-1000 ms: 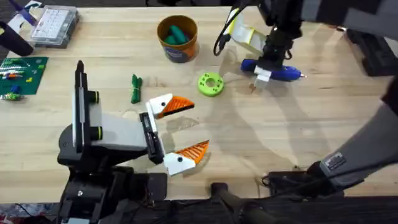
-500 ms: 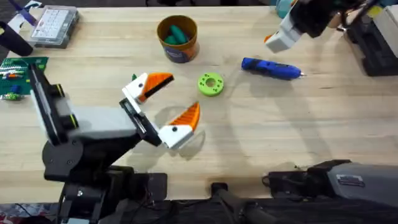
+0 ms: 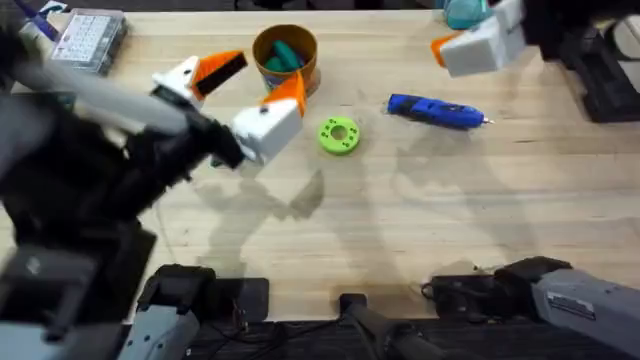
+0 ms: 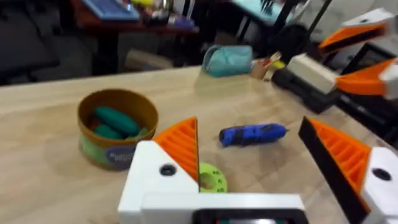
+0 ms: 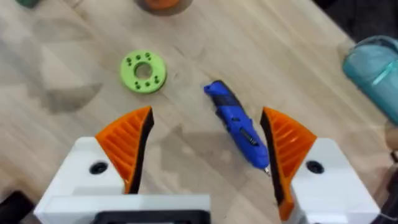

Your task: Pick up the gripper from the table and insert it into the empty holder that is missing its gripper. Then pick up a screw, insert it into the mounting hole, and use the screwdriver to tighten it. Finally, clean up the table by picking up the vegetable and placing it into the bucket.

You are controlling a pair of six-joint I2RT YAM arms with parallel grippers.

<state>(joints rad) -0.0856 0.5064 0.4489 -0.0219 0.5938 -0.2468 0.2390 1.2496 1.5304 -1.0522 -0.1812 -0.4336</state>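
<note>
My left gripper (image 3: 252, 82) hangs open above the table (image 3: 420, 220), right beside the orange-brown bucket (image 3: 285, 60), with nothing between its orange pads (image 4: 183, 146). Teal pieces lie inside the bucket (image 4: 117, 127). The blue screwdriver (image 3: 435, 110) lies flat on the far right part of the table. My right gripper (image 5: 205, 155) is open and empty, high over the screwdriver (image 5: 239, 130), and its white body (image 3: 480, 42) sits at the far right. The vegetable is only partly in view; the loose gripper, the holder and the screw are out of view.
A lime green disc (image 3: 338, 135) lies between bucket and screwdriver. A clear parts box (image 3: 88, 40) stands at the far left corner. A teal pouch (image 3: 465, 12) and dark gear (image 3: 610, 80) sit at the far right edge. My raised left arm covers the table's left side.
My left arm rose and swung away from me, carrying its open gripper from mid-table to beside the bucket. The right gripper left the screwdriver and lifted to the far right.
</note>
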